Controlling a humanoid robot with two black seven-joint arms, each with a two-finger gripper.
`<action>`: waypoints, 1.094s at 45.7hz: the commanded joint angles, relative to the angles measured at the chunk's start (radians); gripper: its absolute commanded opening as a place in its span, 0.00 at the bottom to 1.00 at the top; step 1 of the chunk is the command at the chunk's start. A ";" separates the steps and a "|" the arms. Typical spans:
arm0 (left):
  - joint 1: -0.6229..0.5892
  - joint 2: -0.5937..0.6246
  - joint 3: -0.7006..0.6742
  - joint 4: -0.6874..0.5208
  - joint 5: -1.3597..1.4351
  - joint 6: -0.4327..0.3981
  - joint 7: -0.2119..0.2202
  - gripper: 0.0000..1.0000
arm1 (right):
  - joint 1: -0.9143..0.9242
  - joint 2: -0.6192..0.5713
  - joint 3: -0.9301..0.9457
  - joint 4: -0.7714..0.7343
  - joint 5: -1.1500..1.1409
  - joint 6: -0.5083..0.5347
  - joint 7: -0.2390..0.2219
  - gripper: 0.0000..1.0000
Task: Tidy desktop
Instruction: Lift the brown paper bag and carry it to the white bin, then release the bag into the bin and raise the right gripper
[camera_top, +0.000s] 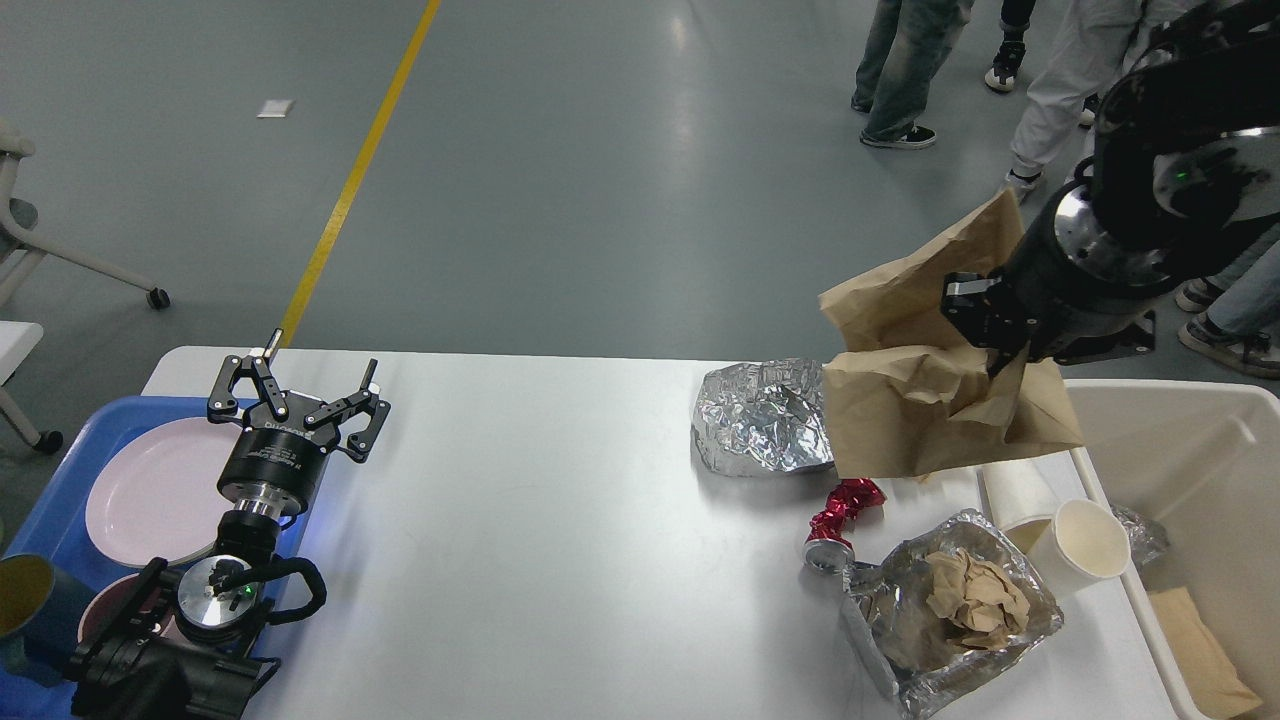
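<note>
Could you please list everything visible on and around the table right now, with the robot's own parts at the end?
desktop: one, white, centre
paper bag: one, brown, lifted at right
foil wad: one, silver, far edge of desktop
foil tray: one, silver, near right, holding brown paper
crushed can: one, red, beside foil tray
paper cups: two, white, right edge
bin: one, beige, right
tray: one, blue, left
plate: one, pink, on tray
left pincer: black, open
right pincer: black, gripping bag

White desk (520, 560) — brown paper bag (930, 400), silver foil (760, 415), red crushed can; at its left end, blue tray (60, 500), pink plate (150, 490).
</note>
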 joint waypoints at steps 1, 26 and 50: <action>0.000 -0.002 0.000 0.000 0.000 0.000 0.000 0.97 | -0.036 -0.106 -0.104 -0.053 0.000 -0.046 0.000 0.00; 0.000 0.000 0.000 0.000 0.000 -0.002 0.000 0.97 | -1.006 -0.611 0.159 -0.807 -0.075 -0.356 0.001 0.00; 0.000 0.000 0.000 0.000 0.000 0.000 0.000 0.97 | -1.849 -0.161 0.500 -1.513 -0.074 -0.572 0.004 0.00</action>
